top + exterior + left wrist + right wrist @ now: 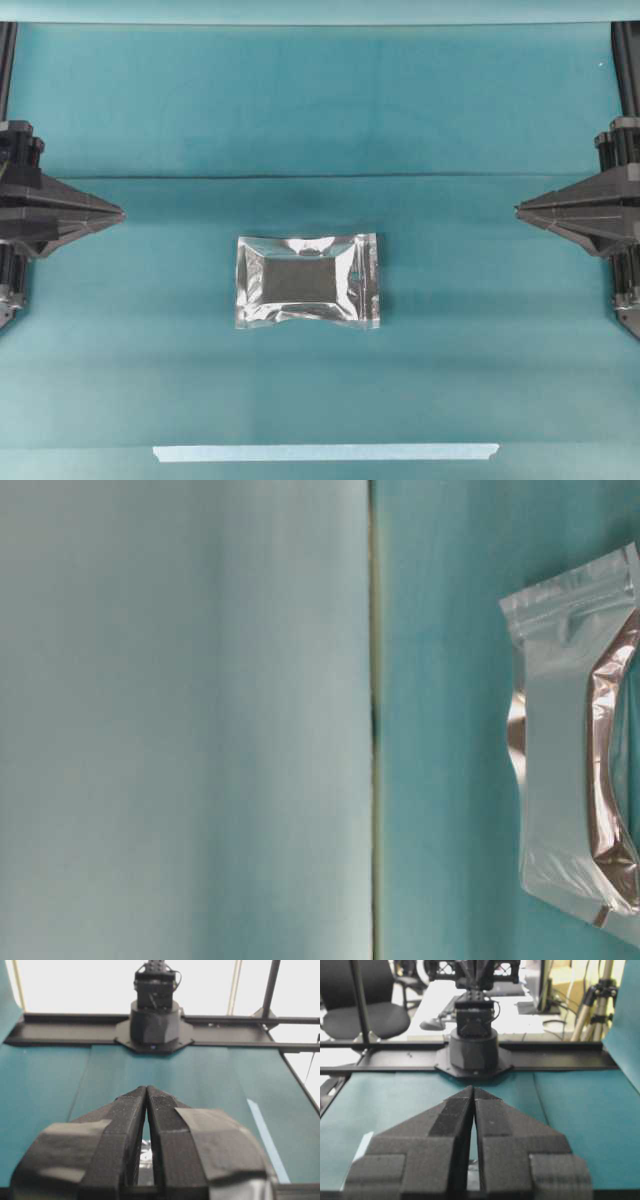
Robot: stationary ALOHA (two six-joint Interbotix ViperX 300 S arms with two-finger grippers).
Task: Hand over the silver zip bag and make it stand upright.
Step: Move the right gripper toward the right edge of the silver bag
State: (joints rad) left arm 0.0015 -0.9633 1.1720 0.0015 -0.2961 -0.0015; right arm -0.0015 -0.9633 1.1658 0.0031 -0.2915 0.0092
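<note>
Right, my read from the overhead view, near edge to far:
- pale tape strip [325, 452] lies along the bottom edge of the frame.
- silver zip bag [308, 281] lies flat at centre frame on the teal table [480, 350], just above the tape and apart from it, sealed strip toward the right.
- left gripper [120, 214] at mid-left edge, tips pressed together, clenched on nothing.
- right gripper [519, 210] at mid-right edge, likewise clenched and empty; both well apart from the bag.
- fold line [320, 177] crosses the cloth above the bag.

Left end effector [120, 214] and right end effector [520, 210] hover closed and empty, tips facing inward.
</note>
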